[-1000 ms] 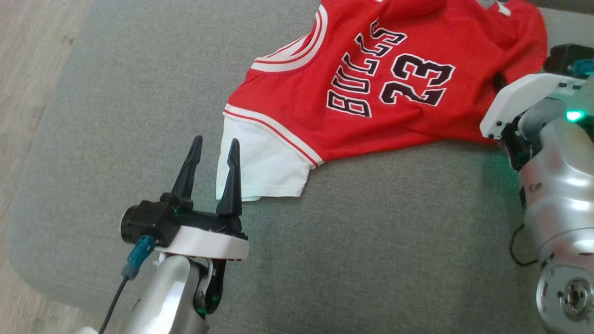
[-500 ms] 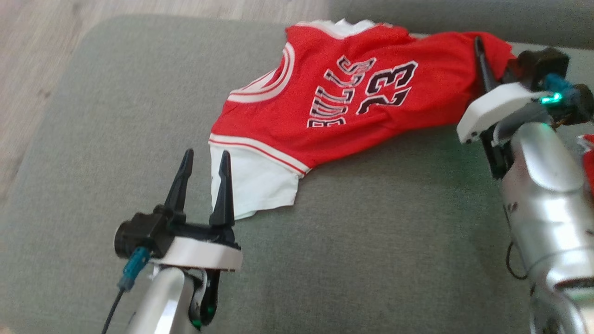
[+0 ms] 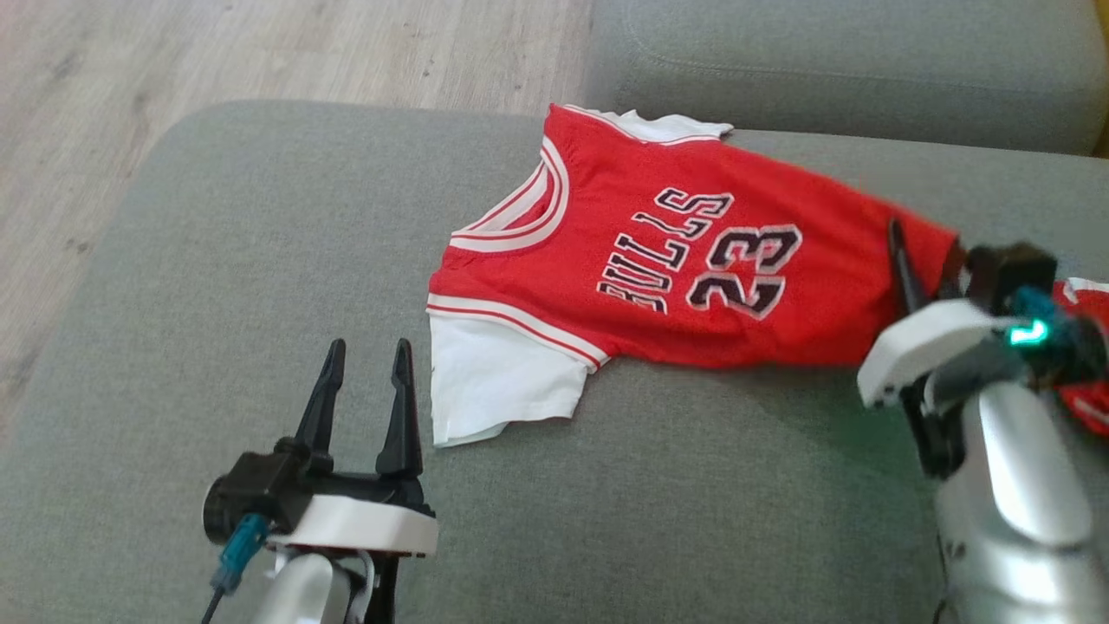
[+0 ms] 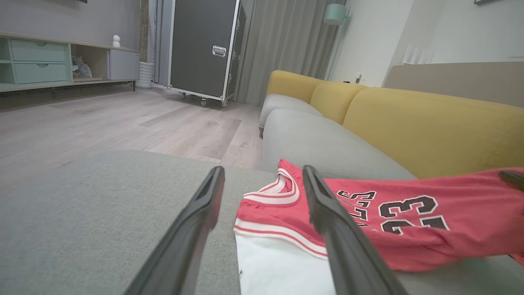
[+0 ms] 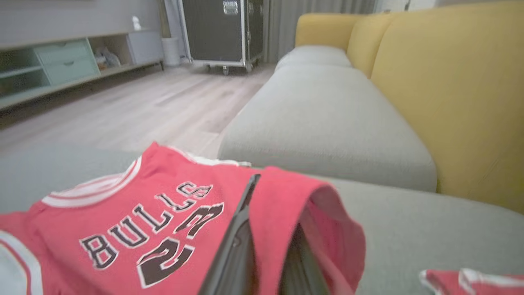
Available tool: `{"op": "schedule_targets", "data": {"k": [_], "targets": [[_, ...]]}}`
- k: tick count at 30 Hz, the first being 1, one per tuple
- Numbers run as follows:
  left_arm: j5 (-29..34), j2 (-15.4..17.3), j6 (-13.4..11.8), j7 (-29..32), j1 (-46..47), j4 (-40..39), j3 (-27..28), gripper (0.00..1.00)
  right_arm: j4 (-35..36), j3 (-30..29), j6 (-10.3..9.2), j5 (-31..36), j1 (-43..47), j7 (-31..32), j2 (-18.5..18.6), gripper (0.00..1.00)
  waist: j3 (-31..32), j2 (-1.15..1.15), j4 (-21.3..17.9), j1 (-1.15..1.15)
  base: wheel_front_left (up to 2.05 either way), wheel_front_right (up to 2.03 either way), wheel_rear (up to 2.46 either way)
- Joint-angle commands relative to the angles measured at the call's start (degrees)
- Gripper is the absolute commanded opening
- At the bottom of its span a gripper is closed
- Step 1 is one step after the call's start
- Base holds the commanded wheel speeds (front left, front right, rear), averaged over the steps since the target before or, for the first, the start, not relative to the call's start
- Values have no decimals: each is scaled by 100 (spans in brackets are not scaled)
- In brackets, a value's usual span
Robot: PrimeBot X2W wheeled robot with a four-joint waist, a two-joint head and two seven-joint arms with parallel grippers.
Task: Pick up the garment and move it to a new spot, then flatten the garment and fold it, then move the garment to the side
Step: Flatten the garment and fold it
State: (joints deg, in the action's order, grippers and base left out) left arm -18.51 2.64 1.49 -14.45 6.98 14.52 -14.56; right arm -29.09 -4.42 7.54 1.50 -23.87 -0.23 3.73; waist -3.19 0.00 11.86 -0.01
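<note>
Looking from left to right across the grey sofa seat (image 3: 173, 286), I come first to my left gripper (image 3: 369, 347). Its two dark fingers stand apart with nothing between them, hovering just beside the white sleeve (image 3: 494, 390) of the red Bulls 23 jersey (image 3: 684, 295). I judge it is parked there so it can pin or take that sleeve end when the cloth needs flattening. The jersey lies printed side up in the middle of the cushion, its body drawn out towards the right. At that end my right gripper (image 3: 924, 260) is clamped on the hem, with red cloth draped over one finger. Holding the hem lets me drag the whole garment to a fresh spot. Just beyond that arm lies another piece of red and white cloth (image 3: 1087, 403).
</note>
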Motion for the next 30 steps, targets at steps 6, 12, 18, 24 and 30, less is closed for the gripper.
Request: {"op": "schedule_targets", "data": {"k": [6, 12, 18, 24, 30], "targets": [[37, 24, 25, -55, 249, -212, 146, 100, 905, 4, -5, -120, 233, 1015, -81, 0, -278, 0, 144, 1, 0, 0, 0], [-27, 24, 42, -55, 462, -194, 2, 100, 490, -276, -5, -178, -331, 1788, -84, 0, -638, 0, 344, 1, 0, 0, 0], [-110, 24, 58, -55, 678, -154, -156, 100, -632, -1110, -5, 559, -1376, 2169, -61, 0, -946, 0, 618, 1, 0, 0, 0], [-168, 24, 44, -55, 798, -122, -258, 100, -1758, -1910, -5, 1462, -2029, 2074, 126, 100, -1041, 0, 769, 1, 0, 0, 0], [-132, 24, 14, -55, 763, -96, -144, 100, -2318, -2033, -5, 1978, -2281, 1442, 79, 100, -873, 0, 530, 1, 0, 0, 0]]}}
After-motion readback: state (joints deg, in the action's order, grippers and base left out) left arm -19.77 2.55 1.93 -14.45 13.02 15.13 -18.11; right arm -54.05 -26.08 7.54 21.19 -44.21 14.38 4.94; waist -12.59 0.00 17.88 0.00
